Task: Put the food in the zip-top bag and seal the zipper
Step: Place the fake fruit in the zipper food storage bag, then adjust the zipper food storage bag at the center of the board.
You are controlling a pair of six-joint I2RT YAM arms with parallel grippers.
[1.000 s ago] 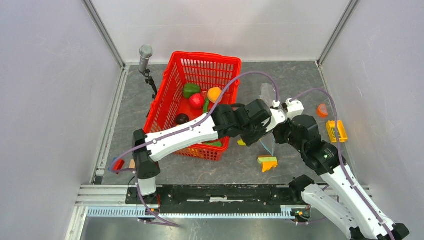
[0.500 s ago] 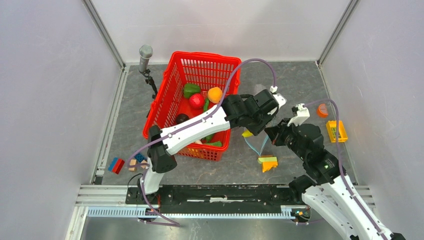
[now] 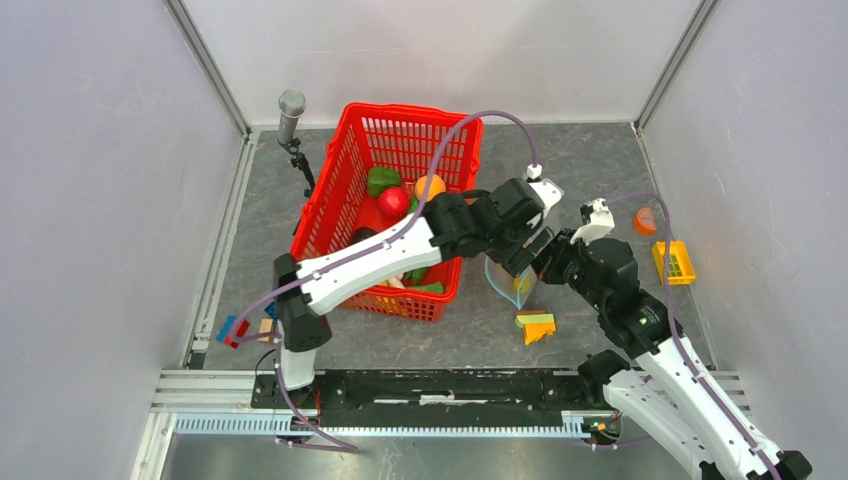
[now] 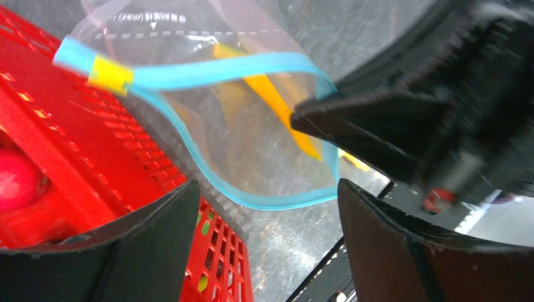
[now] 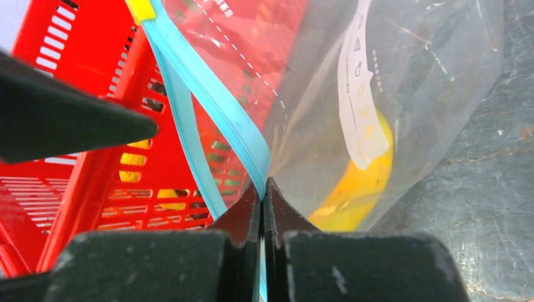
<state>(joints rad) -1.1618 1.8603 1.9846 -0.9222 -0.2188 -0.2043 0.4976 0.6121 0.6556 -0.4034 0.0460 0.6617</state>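
Right gripper (image 5: 263,189), state? (MK)

Jaws pressed together on the zipper (image 4: 208,72) at the mouth of the zip-top bag (image 5: 403,75). Left gripper (image 4: 264,189) has its jaws spread wide above that mouth, gripping nothing. (JL)

Bag position, orientation? (MK)

Between red basket (image 3: 400,125) and block stack (image 3: 536,326). Mouth up and looped open, pouch bottom toward the table (image 3: 600,160). Zipper runs from its yellow tab (image 4: 110,75) round to the pinch. (JL)

Writing? (MK)

White label (image 5: 357,94) with small symbols, plus a printed line by the dashes. Neither readable. (JL)

Contents? (MK)

Bag: one banana (image 5: 359,182), lengthwise down the pouch. Basket: red apple (image 3: 393,201), orange (image 3: 429,186), green pepper (image 3: 381,180). (JL)
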